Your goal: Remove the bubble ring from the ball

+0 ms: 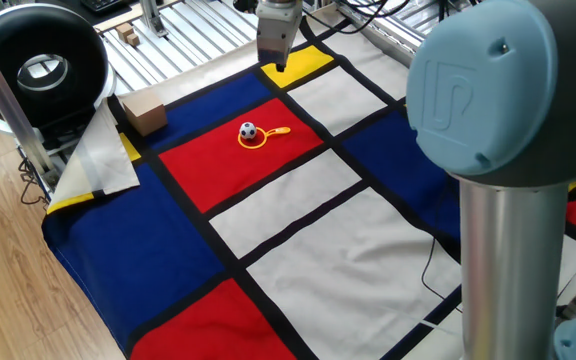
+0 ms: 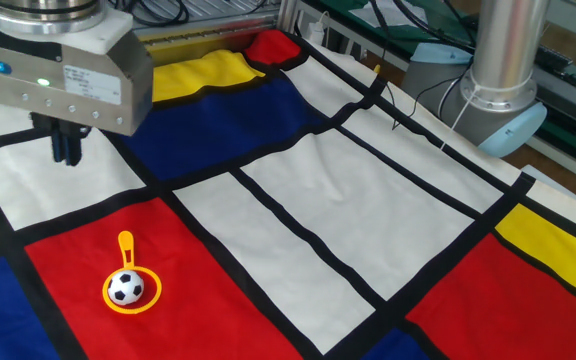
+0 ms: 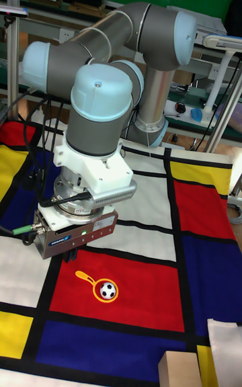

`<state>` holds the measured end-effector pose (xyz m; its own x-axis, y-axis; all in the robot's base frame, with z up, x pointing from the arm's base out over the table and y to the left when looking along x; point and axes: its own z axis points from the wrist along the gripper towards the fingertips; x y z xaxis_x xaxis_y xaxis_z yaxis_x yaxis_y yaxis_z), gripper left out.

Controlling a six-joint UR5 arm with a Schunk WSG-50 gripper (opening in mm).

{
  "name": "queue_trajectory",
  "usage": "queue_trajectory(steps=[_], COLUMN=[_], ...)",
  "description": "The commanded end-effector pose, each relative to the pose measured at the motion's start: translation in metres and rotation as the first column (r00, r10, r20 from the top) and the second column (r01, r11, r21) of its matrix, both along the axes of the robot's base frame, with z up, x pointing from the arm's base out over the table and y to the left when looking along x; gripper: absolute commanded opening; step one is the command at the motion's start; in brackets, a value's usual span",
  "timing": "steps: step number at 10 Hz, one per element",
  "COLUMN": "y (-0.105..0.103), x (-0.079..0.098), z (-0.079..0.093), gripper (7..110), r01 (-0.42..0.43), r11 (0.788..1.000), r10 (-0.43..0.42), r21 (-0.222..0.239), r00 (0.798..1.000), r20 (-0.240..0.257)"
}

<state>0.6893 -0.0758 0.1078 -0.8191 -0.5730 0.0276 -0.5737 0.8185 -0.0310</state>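
Your gripper (image 2: 65, 150) hangs over the white square with fingers (image 2: 71, 146) closed on nothing, so the bubble ring (image 2: 129, 283) still encircles the ball (image 2: 125, 288) on the red square.

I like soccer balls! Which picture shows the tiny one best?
The other fixed view: the tiny black-and-white soccer ball looks biggest, patches clear, inside the yellow-orange plastic ring. One fixed view shows a speck; the tall view shows it small.

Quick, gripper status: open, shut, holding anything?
Gripper: fingers together, looks shut, holding nothing. It hangs above the cloth, away from the ring, which lies around the ball.
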Motion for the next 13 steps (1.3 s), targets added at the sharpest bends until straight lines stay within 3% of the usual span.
queue_trajectory(steps=[1,4,5,6,7,8,9,10,12,13], y=[0.003,0.002,-0.014,-0.018,0.005,0.008,0.003,0.001,0.012,0.025], x=[0.005,0.020,0.025,0.032,0.025,0.020,0.029,0.050,0.033,0.026], z=[0.001,0.001,0.003,0.004,0.002,0.001,-0.005,-0.014,-0.045,-0.064], gripper=[7,7,7,7,7,7,7,7,7,7], r01=[0.011,0.084,0.110,0.104,0.120,0.090,0.046,-0.007,-0.006,-0.048], r11=[1.000,0.996,0.993,0.993,0.992,0.995,0.999,0.999,1.000,0.998], r10=[-0.011,-0.085,-0.105,-0.096,-0.123,-0.094,-0.046,0.011,0.006,0.048], r21=[0.018,0.017,-0.041,-0.054,0.035,0.044,0.002,-0.044,-0.027,0.026], r00=[1.000,0.993,0.988,0.986,0.987,0.992,0.995,0.995,1.000,0.999], r20=[0.020,0.085,0.111,0.139,0.103,0.083,0.085,0.098,0.019,0.012])
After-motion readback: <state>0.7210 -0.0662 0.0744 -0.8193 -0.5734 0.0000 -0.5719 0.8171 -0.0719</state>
